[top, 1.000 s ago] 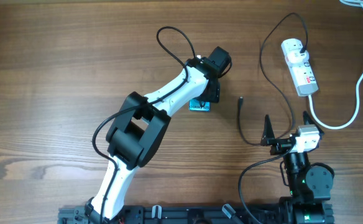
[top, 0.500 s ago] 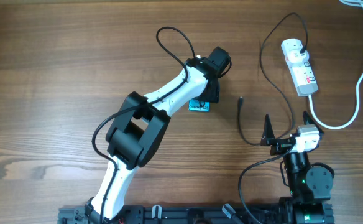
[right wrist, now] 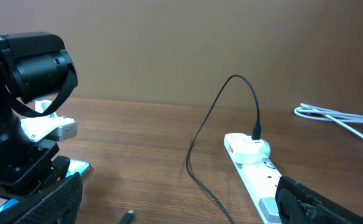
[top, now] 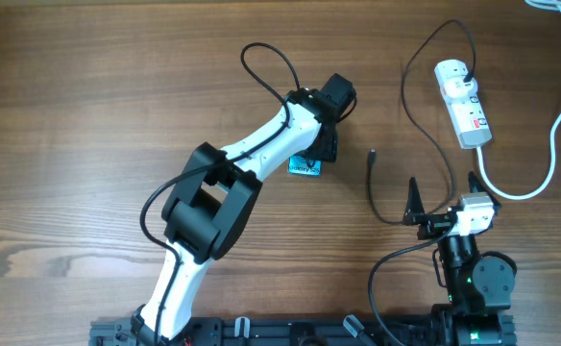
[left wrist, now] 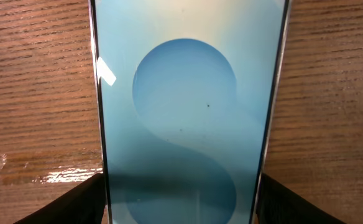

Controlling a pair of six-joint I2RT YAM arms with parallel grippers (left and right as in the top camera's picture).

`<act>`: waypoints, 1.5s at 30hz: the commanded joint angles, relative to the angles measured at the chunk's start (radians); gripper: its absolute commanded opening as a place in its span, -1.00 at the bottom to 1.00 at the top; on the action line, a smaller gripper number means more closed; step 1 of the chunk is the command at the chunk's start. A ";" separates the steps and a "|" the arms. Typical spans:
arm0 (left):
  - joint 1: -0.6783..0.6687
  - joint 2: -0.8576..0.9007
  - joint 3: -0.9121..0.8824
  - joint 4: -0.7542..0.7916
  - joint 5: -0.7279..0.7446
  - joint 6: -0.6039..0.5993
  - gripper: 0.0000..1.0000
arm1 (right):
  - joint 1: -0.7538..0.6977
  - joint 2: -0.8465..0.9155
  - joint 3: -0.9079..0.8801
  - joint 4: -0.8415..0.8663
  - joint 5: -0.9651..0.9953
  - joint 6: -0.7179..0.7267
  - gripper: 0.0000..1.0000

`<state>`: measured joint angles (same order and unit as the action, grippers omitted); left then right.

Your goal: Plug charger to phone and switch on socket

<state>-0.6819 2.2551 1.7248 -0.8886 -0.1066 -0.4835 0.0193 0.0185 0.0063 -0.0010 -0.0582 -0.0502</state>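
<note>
The phone fills the left wrist view with its turquoise screen. My left gripper has a finger against each long side of it and is shut on it. In the overhead view only the phone's end strip shows under the left gripper. The charger's black plug tip lies loose on the table to the right. Its cable runs to the white adapter in the socket. My right gripper is open and empty, near the front of the table.
The socket's thick white cord loops off to the right edge. In the right wrist view the plug tip lies between the left arm and the socket. The black cable curves between them.
The visible end of the phone has shifted slightly left and toward the front under the left gripper. The right arm has not moved.
</note>
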 commanded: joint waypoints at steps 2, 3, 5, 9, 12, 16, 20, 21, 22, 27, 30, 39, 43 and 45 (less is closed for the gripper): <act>-0.002 -0.056 -0.010 -0.017 0.005 0.004 0.47 | 0.006 -0.002 -0.001 0.002 0.010 -0.002 1.00; -0.002 -0.056 -0.010 -0.019 0.005 0.004 0.47 | 0.006 -0.002 -0.001 0.002 0.010 -0.002 0.99; -0.002 -0.056 -0.010 -0.022 0.005 0.005 0.47 | 0.006 -0.002 -0.001 0.002 0.010 -0.002 0.99; -0.001 -0.056 -0.010 -0.016 0.004 0.005 0.70 | 0.006 -0.002 -0.001 0.002 0.010 -0.002 1.00; 0.009 -0.056 -0.010 -0.001 0.001 0.006 0.97 | 0.006 -0.002 -0.001 0.002 0.010 -0.002 1.00; 0.031 -0.056 -0.010 0.026 0.002 0.005 1.00 | 0.006 -0.002 -0.001 0.002 0.010 -0.002 1.00; 0.041 -0.056 -0.010 0.037 0.003 0.006 0.99 | 0.006 -0.002 -0.001 0.002 0.010 -0.002 1.00; 0.041 -0.056 -0.010 0.036 0.003 0.006 1.00 | 0.006 -0.002 -0.001 0.002 0.010 -0.002 1.00; 0.040 -0.055 -0.010 0.036 0.003 0.007 0.99 | 0.006 -0.002 -0.001 0.002 0.010 -0.002 1.00; 0.029 -0.046 -0.010 0.035 0.005 0.010 0.99 | 0.006 -0.002 -0.001 0.002 0.010 -0.002 1.00; 0.018 -0.046 -0.010 0.036 0.005 0.010 0.99 | 0.006 -0.002 -0.001 0.002 0.010 -0.002 0.99; 0.013 -0.023 -0.010 0.035 0.005 0.058 0.99 | 0.006 -0.002 -0.001 0.002 0.010 -0.002 0.99; 0.013 -0.016 -0.010 0.031 0.005 0.058 0.99 | 0.006 -0.002 -0.001 0.002 0.010 -0.002 0.99; 0.014 -0.014 -0.010 0.034 0.005 0.058 0.98 | 0.006 -0.002 -0.001 0.002 0.010 -0.002 1.00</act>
<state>-0.6678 2.2341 1.7248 -0.8558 -0.1066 -0.4458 0.0193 0.0185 0.0063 -0.0010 -0.0582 -0.0502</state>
